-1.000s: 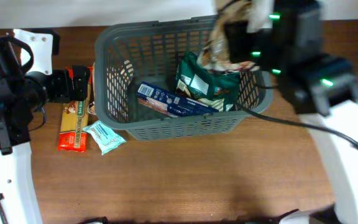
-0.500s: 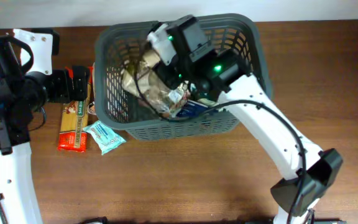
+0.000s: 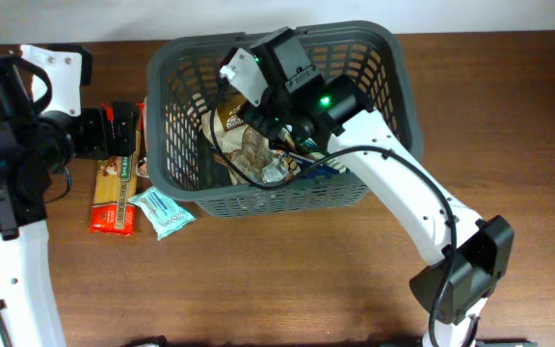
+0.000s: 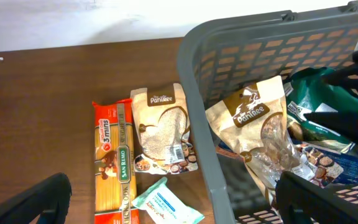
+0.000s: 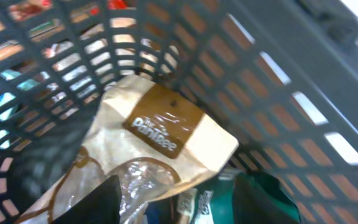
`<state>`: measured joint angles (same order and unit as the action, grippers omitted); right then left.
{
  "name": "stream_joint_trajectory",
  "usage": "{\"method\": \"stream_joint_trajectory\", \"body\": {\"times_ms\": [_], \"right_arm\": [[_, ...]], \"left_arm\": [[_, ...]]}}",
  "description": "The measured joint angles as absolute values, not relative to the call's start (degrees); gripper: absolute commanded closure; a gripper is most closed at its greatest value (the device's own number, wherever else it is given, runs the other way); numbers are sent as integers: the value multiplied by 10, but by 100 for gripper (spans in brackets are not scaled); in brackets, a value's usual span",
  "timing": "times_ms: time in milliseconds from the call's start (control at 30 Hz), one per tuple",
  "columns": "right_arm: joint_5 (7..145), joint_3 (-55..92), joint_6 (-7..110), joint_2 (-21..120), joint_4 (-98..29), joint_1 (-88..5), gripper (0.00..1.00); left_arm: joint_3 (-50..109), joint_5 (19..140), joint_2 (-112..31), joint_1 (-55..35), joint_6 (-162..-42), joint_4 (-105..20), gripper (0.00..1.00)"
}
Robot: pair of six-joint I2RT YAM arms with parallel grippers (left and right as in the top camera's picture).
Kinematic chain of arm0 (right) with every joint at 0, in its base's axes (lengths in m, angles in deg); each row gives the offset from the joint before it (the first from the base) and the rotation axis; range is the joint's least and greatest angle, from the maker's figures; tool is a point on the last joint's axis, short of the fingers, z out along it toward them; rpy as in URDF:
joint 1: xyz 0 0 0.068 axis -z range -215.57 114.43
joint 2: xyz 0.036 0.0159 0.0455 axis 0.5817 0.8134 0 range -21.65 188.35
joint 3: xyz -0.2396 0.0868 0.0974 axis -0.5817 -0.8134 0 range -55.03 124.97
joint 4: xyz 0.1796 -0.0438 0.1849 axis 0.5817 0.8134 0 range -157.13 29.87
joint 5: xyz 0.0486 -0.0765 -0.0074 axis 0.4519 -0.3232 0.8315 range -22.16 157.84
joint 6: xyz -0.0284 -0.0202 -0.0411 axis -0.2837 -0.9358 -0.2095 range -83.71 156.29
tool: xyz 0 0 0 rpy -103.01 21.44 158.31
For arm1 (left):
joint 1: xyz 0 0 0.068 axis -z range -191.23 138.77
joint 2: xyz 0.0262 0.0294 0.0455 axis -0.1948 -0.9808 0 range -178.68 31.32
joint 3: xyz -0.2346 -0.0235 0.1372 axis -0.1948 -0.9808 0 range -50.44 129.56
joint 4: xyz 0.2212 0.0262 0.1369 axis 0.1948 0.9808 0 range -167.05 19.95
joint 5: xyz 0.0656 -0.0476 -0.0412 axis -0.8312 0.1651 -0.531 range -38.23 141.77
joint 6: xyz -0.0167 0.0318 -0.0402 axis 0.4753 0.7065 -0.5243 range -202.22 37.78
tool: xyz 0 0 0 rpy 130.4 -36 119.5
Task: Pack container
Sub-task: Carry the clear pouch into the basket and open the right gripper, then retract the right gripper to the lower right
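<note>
my right hand (image 5: 182, 202) is down inside the container (image 3: 287, 200), fingers spread apart, with a panitee pouch (image 3: 244, 145) lying right under it. my left hand (image 3: 123, 130) is wide open too, hovering over the table (image 3: 287, 270) just outside the container's left wall. the spaghetti pack (image 3: 116, 198) below it runs parallel to that wall. i'd say the left arm's nearer, with the container to its right.

Right arm (image 3: 393, 188): white links, black joints, green LED, black cable. Left arm (image 3: 22, 270): white, black housings.
</note>
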<state>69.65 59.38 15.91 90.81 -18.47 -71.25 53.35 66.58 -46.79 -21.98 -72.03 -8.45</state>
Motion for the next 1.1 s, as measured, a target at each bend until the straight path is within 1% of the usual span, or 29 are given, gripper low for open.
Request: {"method": "stream_joint_trajectory", "body": {"times_ms": [33,67,100,133,267,367,500,667,733,833,1100], "right_arm": [[688,598,173,908,-181,-712,42],[682,606,188,908,-174,-711,36],[677,617,202,908,-165,-710,33],[672,630,220,907,-151,-708,32],[664,692,306,881,-39,-690,32],[662,737,360,837,44,-656,32],[657,752,391,771,127,-618,32],[630,748,433,695,200,-612,31],[618,721,446,659,204,-612,31],[607,644,458,583,194,-612,29],[599,341,471,332,125,-612,21]], "left_arm": [[533,666,-468,-220,-720,-85,1],[533,666,-468,-220,-720,-85,1],[533,666,-468,-220,-720,-85,1],[533,666,-468,-220,-720,-85,1],[533,666,-468,-220,-720,-84,1],[533,666,-468,-220,-720,-85,1],[533,666,-468,-220,-720,-84,1],[533,666,-468,-220,-720,-85,1],[533,666,-468,-220,-720,-85,1],[533,666,-468,-220,-720,-85,1],[534,666,-468,-220,-720,-85,1]]}}
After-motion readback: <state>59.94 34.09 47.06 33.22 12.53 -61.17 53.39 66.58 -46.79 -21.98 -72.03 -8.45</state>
